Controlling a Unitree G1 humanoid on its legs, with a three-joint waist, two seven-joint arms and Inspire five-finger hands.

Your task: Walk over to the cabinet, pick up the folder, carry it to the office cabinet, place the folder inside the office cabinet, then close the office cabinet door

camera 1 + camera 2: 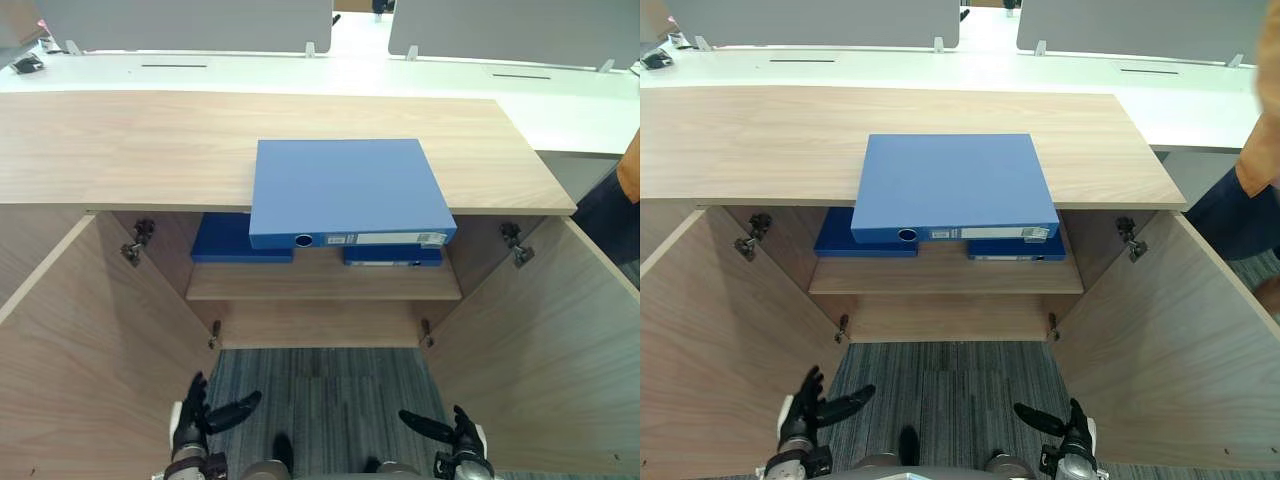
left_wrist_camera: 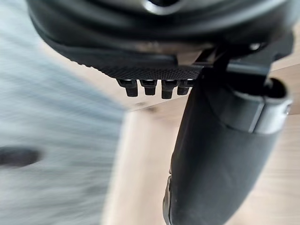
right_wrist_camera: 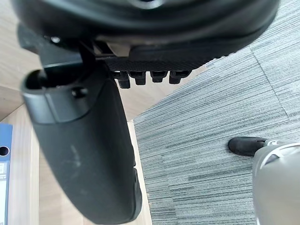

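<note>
The wide light-wood cabinet [image 1: 320,283] stands with both doors [image 1: 90,360] open. On its counter [image 1: 130,140] lies the flat blue folder [image 1: 345,190], spine overhanging the near edge. The left hand [image 1: 190,425] and right hand [image 1: 462,432] hang low and near, fingers relaxed, empty. Lifting evenly by the overhanging spine corners looks safest.
</note>
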